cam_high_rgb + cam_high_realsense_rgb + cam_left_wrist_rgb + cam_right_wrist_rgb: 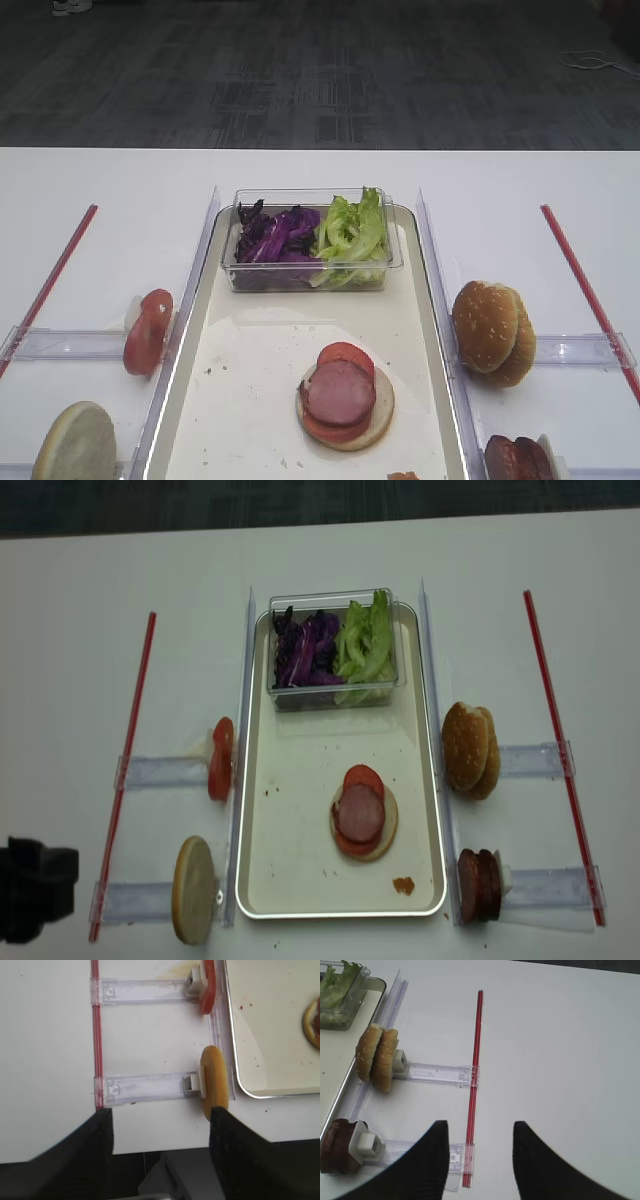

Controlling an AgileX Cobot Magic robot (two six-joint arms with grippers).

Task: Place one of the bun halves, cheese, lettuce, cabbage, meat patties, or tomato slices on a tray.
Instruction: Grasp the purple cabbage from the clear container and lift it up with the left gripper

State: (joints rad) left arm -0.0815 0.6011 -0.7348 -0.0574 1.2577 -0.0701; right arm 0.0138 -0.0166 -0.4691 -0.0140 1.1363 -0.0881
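Stacked bun half (347, 405) on tray (250, 340)

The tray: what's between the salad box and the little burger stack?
Just bare tray with a few crumbs between the box and stack, in the realsense high view.

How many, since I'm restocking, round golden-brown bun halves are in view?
4 bun halves: two together in the right clear plastic rack, one in the left front rack, one flat on the cream-white rectangular tray under stacked slices.
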